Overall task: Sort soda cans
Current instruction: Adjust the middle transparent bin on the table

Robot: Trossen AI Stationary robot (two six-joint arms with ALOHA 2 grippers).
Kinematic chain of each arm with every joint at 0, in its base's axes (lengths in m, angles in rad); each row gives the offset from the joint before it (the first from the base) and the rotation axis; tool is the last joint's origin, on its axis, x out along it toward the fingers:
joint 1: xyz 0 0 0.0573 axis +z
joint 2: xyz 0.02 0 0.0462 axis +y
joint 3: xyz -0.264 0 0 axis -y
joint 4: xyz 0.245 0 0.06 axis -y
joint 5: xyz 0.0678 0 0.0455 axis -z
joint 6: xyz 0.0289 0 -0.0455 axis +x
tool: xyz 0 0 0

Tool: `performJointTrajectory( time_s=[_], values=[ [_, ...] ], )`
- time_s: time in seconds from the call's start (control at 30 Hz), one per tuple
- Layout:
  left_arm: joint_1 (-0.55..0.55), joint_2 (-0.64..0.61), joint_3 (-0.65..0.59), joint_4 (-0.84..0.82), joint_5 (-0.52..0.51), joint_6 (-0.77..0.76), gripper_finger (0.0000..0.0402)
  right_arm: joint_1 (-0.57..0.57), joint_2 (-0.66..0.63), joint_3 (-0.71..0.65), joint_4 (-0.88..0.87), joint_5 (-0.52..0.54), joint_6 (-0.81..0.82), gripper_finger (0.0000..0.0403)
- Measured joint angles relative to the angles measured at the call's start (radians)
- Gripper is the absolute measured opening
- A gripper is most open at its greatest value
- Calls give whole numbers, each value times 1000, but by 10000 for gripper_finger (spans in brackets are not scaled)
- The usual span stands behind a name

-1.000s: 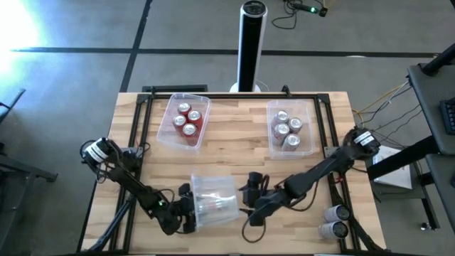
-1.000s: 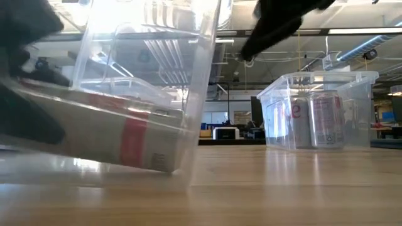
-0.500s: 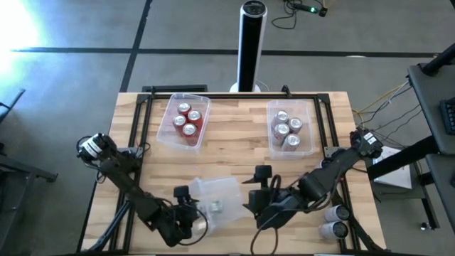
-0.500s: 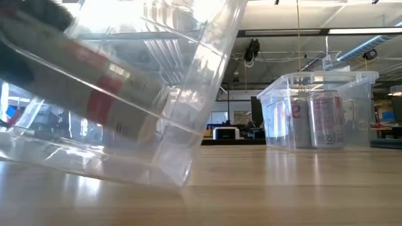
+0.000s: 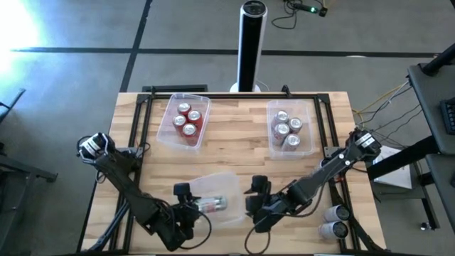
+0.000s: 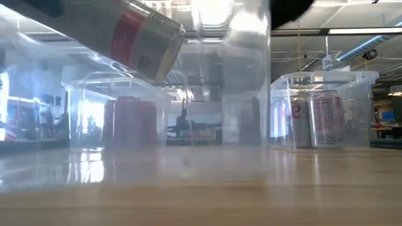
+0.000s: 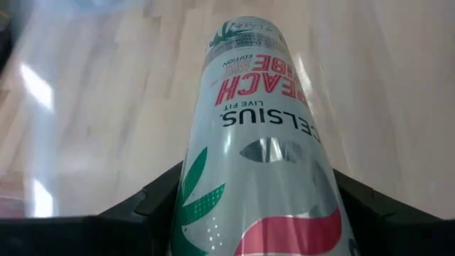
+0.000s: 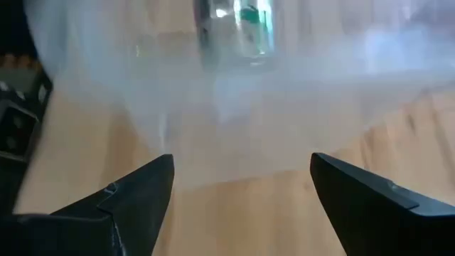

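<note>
On your left, near the front edge of the wooden slatted table, the left gripper is clamped on a slim silver can with red and green print. The high view shows the can lying about flat, long axis running left-right across the table, free end pointing right toward the other arm. It sits within the outline of a tipped clear plastic tub. The low view adds what the high view can't: the can hangs tilted above the tabletop, its free end lower. The left wrist view shows the can running straight out between both dark fingers, label readable.

Centre-right, the right gripper has its fingers spread wide, just beside the tub's right side; the right wrist view shows the tub wall filling the gap, contact unclear.

Rear: tub w/ red-bodied cans at left, tub w/ silver-grey cans at right. Two more silver cans lie on the table near its front-right corner.
</note>
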Motion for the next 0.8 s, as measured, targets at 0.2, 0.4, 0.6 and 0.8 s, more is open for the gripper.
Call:
performJointTrajectory(
  time_s=[0.2, 0.4, 0.6, 0.8],
  values=[
    [28, 0, 42, -53, 74, 37, 229, 20, -2, -41, -17, -33, 43, 319],
    [95, 1, 100, -180, 282, 57, 229, 42, -26, 88, -214, 15, 56, 313],
    [214, 1, 203, -276, 512, 142, 229, 39, -25, 142, -178, 31, -72, 320],
    [311, 91, 292, -438, 704, 195, 229, 41, -17, 140, -179, 31, -84, 318]
  ],
)
